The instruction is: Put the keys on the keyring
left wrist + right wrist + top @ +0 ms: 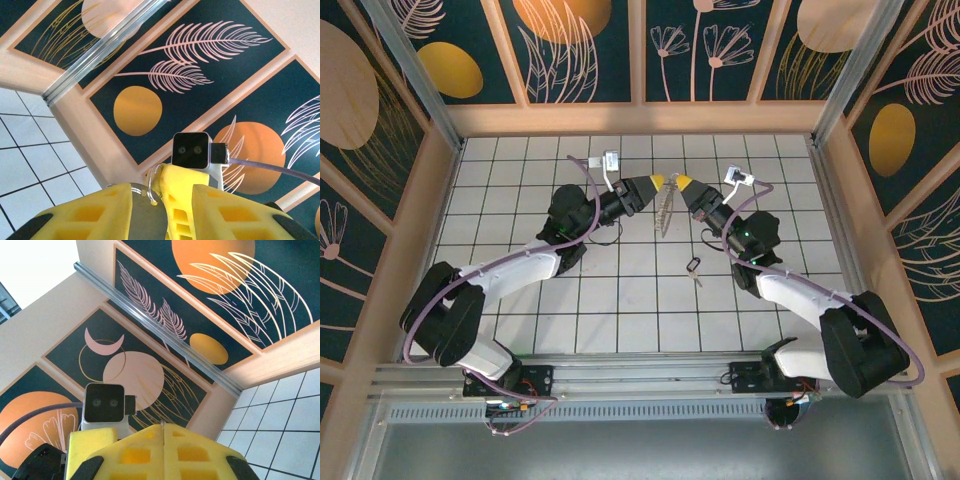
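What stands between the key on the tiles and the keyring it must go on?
Nothing visible: bare tiles separate the key from the keyring, which hangs at the tip of the right gripper.

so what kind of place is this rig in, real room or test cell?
Probably a purpose-built robot test cell: a white tiled floor boxed in by printed leaf-and-circle wall panels, aluminium corner posts, and the left arm and right arm bolted to a metal rail at the near edge.
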### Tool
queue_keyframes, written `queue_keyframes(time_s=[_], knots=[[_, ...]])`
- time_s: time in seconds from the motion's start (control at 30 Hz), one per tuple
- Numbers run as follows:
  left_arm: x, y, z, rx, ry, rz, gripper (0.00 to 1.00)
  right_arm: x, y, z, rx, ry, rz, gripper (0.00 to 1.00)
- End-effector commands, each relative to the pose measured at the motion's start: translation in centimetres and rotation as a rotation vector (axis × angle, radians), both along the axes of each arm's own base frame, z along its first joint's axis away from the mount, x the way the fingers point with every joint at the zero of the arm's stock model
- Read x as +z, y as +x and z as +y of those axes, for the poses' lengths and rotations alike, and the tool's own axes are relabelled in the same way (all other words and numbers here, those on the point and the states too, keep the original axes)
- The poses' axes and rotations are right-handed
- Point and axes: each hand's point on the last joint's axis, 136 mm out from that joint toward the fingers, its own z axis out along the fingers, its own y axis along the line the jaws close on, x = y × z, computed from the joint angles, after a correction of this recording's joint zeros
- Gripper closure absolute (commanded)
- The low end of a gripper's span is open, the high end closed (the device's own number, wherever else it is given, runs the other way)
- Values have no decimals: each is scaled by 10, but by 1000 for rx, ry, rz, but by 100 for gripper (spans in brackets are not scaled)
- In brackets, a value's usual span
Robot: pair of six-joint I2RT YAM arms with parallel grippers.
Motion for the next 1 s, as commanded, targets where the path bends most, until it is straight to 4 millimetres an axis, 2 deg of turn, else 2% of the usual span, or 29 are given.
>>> queue_keyframes(time_s=[0.0, 0.53, 0.97], knots=[[13, -7, -3, -38, -45, -39, 64, 33, -9, 4, 36, 60, -94, 100], [10, -6, -7, -56, -54, -37, 66, 29, -8, 13, 63, 56, -86, 100], [10, -5, -10, -65, -55, -42, 77, 22, -5, 18, 75, 50, -69, 100]])
